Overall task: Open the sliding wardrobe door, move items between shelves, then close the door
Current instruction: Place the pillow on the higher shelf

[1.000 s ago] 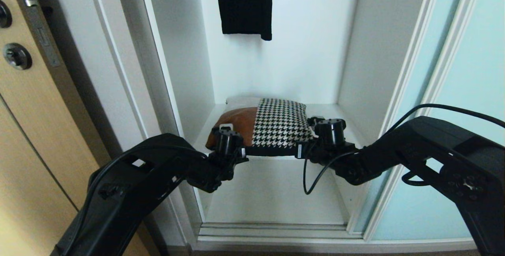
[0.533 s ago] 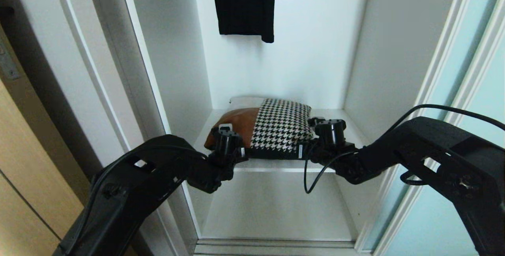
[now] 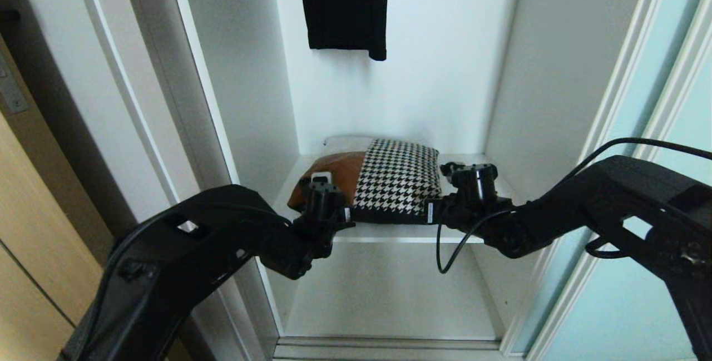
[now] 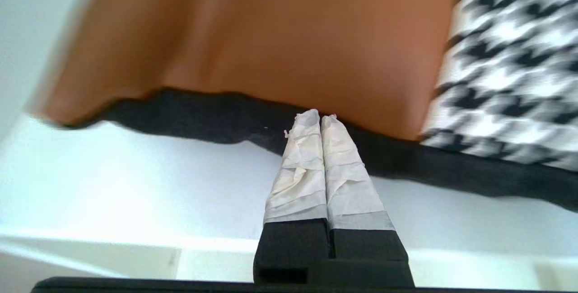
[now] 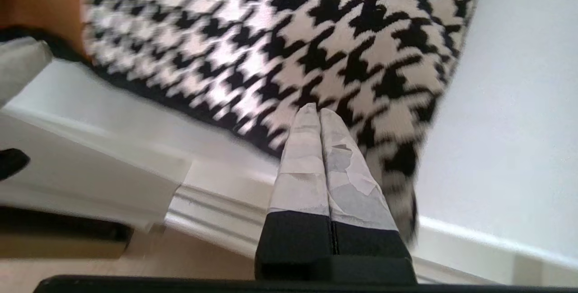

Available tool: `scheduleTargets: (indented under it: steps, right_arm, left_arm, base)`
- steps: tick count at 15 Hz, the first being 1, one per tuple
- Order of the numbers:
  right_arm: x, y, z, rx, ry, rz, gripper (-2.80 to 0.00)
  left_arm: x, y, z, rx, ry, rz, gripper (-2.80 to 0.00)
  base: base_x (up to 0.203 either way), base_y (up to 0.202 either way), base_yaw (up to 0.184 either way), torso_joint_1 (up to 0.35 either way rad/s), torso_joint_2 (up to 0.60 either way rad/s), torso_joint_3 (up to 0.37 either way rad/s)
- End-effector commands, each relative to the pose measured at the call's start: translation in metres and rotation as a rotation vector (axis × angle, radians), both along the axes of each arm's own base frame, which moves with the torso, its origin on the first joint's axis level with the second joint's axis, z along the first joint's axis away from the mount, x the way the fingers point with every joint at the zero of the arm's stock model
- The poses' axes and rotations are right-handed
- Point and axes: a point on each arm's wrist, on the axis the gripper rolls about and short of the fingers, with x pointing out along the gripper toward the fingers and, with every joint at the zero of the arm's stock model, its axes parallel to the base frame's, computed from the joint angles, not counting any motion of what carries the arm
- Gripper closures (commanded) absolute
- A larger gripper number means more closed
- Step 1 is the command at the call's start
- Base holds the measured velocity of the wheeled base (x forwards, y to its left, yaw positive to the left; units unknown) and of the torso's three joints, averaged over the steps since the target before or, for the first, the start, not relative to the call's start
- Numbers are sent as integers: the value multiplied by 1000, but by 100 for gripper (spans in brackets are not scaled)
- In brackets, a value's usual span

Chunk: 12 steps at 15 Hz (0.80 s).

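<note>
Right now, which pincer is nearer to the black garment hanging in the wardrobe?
Left, though only slightly. The left pincer sits low at the cushion's leather end, almost under the black garment. The right pincer is at the houndstooth end, further sideways from it.

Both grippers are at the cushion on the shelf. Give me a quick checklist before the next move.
1. Wardrobe open: ok. The sliding wardrobe door stands aside on the right.
2. cushion resting on the shelf: ok, near the front edge.
3. left gripper shut, tips at the tan end's front edge: ok; whether it pinches fabric, cannot tell.
4. right gripper shut, tips at the houndstooth corner: ok; actual grip, cannot tell.
5. Lower board free to receive the cushion: ok as far as visible.
6. black garment out of the way: ok, hanging well above.
</note>
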Motion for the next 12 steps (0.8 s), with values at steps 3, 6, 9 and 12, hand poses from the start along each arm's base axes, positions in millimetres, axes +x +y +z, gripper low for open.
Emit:
scheduleTargets:
  steps: [3,6,9,12]
  right_arm:
    - [-41,-10,46,11,-32,12,0]
    - [-77,-14,59,-4,-20,6,0]
    - [-119,-14,75,-14,-32,12,0]
    - [-161,-17,91,-22,-60,5,0]
  left_arm:
    - [-31,0,61,-11,-66,-9,0]
    - [-68,15,87,46,-52,35,0]
    - [-109,31,95,108,-37,131,0]
    - [-142,50,123,131,-98,206,0]
  base:
    - [0,0,0,0,0,0]
    - [0,0,0,0,0,0]
    - [0,0,0,0,0,0]
    - [0,0,0,0,0,0]
